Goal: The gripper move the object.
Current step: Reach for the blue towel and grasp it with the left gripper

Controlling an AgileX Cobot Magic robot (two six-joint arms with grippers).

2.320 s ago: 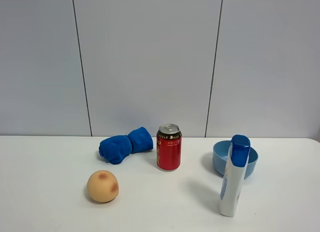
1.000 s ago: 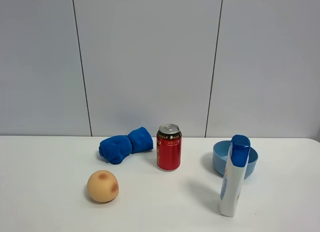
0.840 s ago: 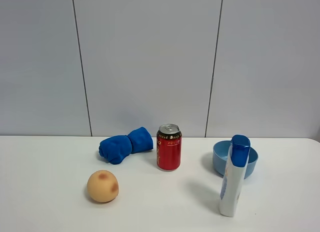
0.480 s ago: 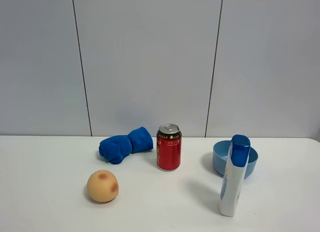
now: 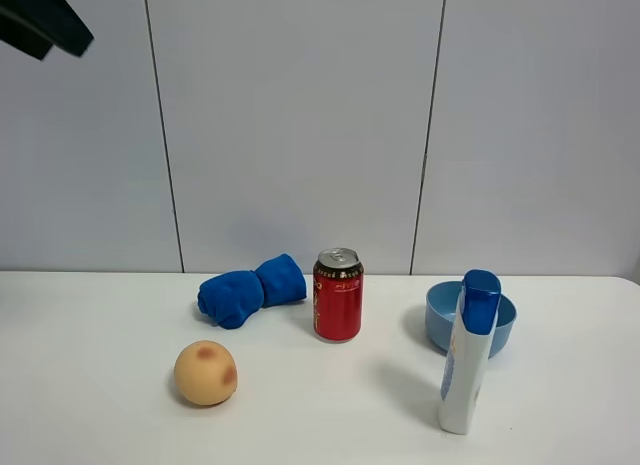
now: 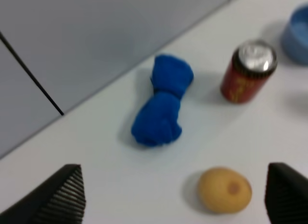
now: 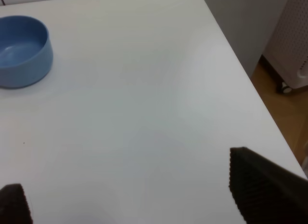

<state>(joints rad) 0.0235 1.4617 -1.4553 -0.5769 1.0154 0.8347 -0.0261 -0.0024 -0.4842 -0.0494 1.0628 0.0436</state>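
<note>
left gripper (image 6: 174, 195) hangs high over the white table (image 5: 90, 385), its two black fingers (image 6: 62, 195) spread wide with nothing between them. blue rolled towel (image 5: 250, 291) lies untouched near the back wall, just beside the red can (image 5: 338, 295), behind the orange ball (image 5: 205, 373).

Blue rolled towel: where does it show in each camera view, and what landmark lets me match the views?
Exterior high: the blue towel lies left of centre, just left of the red can.
Left wrist: the blue towel is near the middle, beside the red can.
Right wrist: not in it; the light-blue bowl shows there.
Shared landmark: the light-blue bowl, in all three views.
</note>
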